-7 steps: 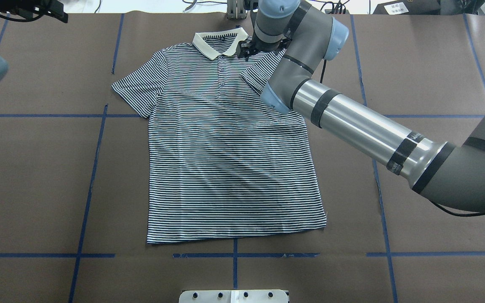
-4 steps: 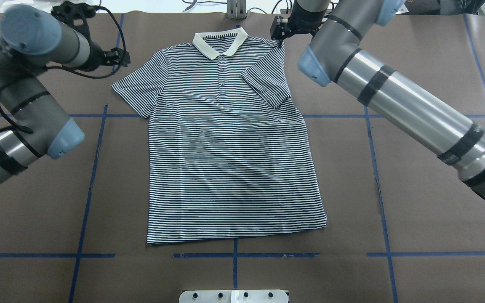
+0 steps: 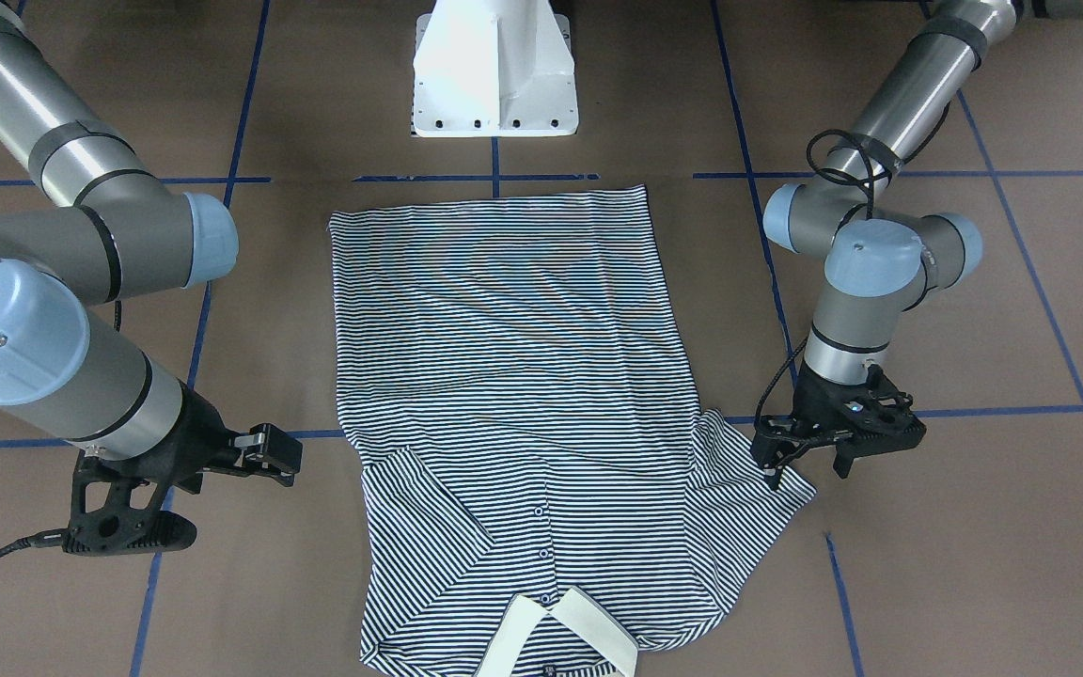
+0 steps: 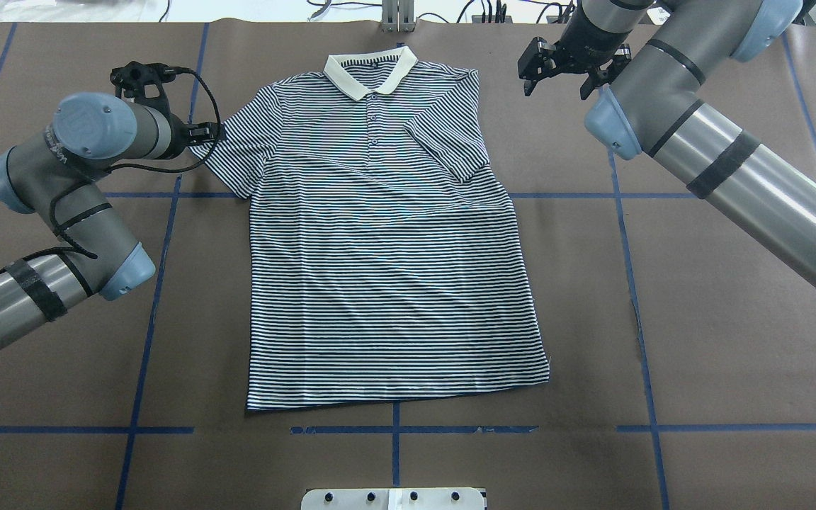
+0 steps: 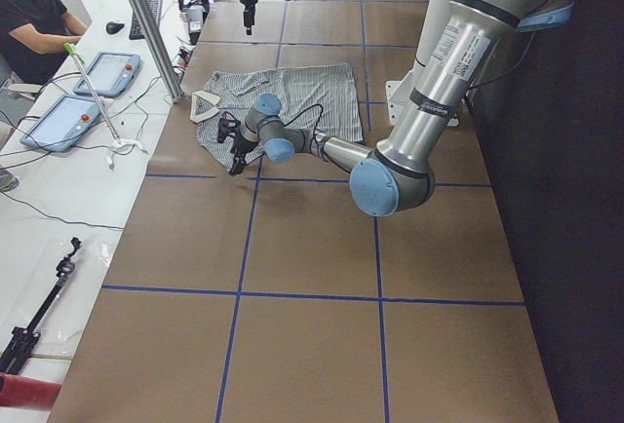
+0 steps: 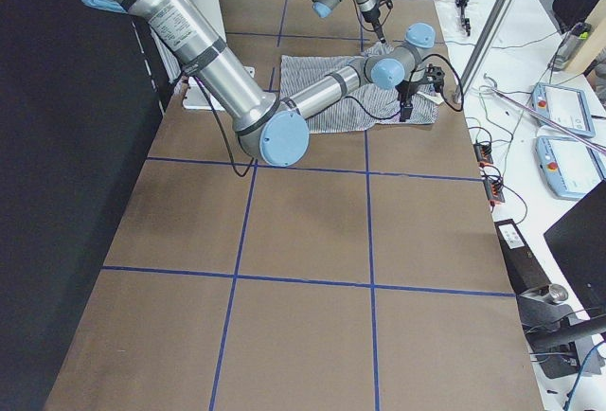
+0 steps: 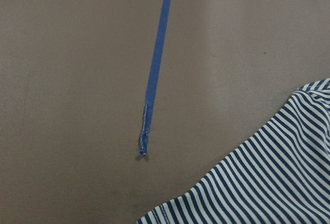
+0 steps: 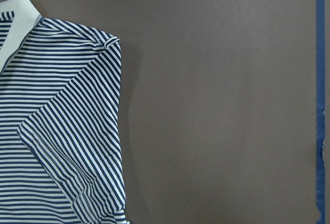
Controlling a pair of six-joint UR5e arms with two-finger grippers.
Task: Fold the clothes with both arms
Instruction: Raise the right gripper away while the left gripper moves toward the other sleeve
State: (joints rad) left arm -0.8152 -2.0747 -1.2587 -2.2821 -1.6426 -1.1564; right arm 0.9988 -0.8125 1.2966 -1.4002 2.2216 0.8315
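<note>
The striped shirt point(image 4: 380, 269) lies flat at centre, one sleeve folded inward. The left gripper point(image 3: 809, 470) is spread wide at the other sleeve's edge, holding nothing. The right gripper point(image 4: 555, 86), upper right, is also spread and empty. The lettering on the left arm point(image 4: 61, 152) is too small to read.

Shirt point(image 8: 67, 105) beside my R gripper point(image 4: 555, 83) runs off wrist view's left & bottom edges; collar point(image 3: 598, 635) cut by front view's bottom edge; folded sleeve point(image 4: 450, 145) hides chest under it.
</note>
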